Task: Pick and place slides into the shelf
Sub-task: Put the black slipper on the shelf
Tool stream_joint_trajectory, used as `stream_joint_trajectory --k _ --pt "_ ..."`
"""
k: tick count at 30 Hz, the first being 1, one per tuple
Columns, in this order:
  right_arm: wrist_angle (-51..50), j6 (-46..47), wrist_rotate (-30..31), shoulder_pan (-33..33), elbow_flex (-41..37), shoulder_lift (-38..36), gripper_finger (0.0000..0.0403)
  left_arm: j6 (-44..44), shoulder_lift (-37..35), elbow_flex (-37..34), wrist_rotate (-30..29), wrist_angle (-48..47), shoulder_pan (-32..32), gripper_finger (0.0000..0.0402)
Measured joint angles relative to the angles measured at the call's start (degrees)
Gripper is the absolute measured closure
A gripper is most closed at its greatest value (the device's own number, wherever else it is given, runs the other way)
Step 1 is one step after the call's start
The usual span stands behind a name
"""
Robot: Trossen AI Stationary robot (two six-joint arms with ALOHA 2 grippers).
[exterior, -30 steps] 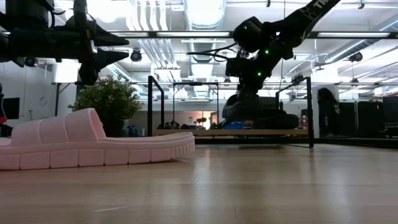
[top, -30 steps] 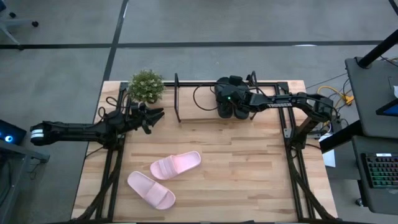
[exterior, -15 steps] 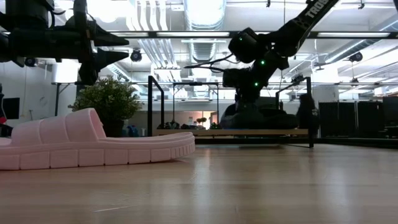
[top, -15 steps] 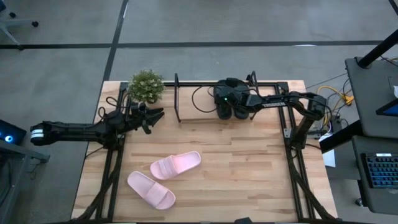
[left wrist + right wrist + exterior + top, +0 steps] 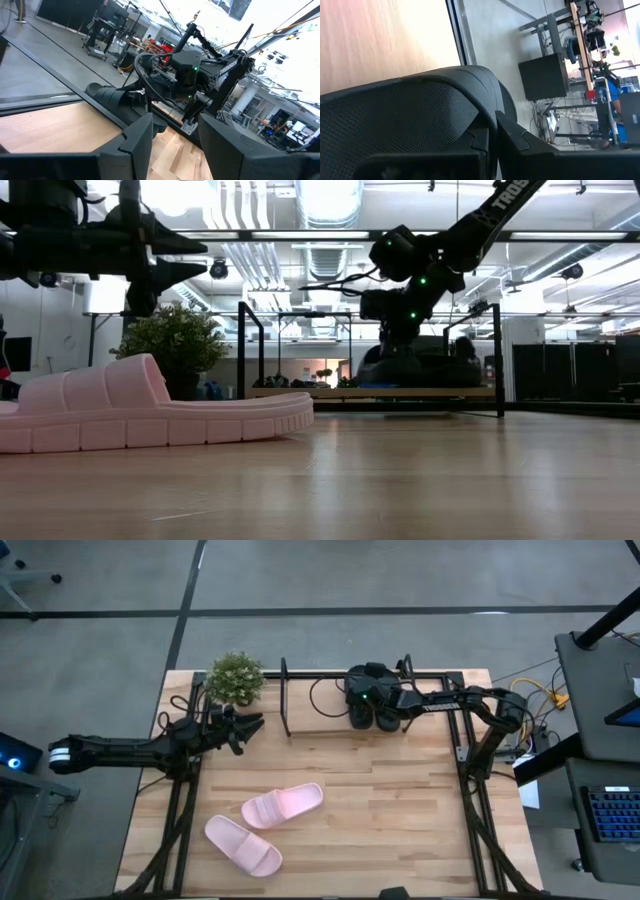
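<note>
Two black slides (image 5: 376,719) lie side by side on the shelf (image 5: 325,727), a black tube rack with a light board (image 5: 330,392) at the table's far edge. My right gripper (image 5: 364,700) reaches in from the right and is shut on one black slide (image 5: 420,370). Two pale pink slides (image 5: 283,805) (image 5: 243,845) rest sole-down on the tabletop near its front left; one fills the low view's left (image 5: 150,415). My left gripper (image 5: 250,727) hovers open over the table's left side, next to the plant, touching nothing. My right gripper pinches the black slide's wide strap at its edge (image 5: 485,107) between its two fingers (image 5: 517,140). It comes slanting down from the table's right. The slide lies low on the shelf board (image 5: 440,391); whether its sole rests on the board I cannot tell.
A small potted plant (image 5: 235,678) stands at the far left corner beside the shelf's left upright (image 5: 285,695). The shelf's left half holds nothing. Bare wood lies between the shelf and the pink slides. Black frame legs run along both table sides.
My right gripper has come down with the black slide, which stood higher and tilted a second ago and now lies low and flat on the shelf board. The gripper also shifted slightly toward the table's left and back. The left arm kept still.
</note>
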Motion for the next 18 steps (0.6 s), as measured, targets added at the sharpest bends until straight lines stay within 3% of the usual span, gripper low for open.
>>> stream_joint_trajectory --k 18 --pt "-0.5 -0.3 0.3 0.0 -2.0 -0.5 0.0394 0.1 0.0 0.0 -0.5 0.0 0.0 0.0258"
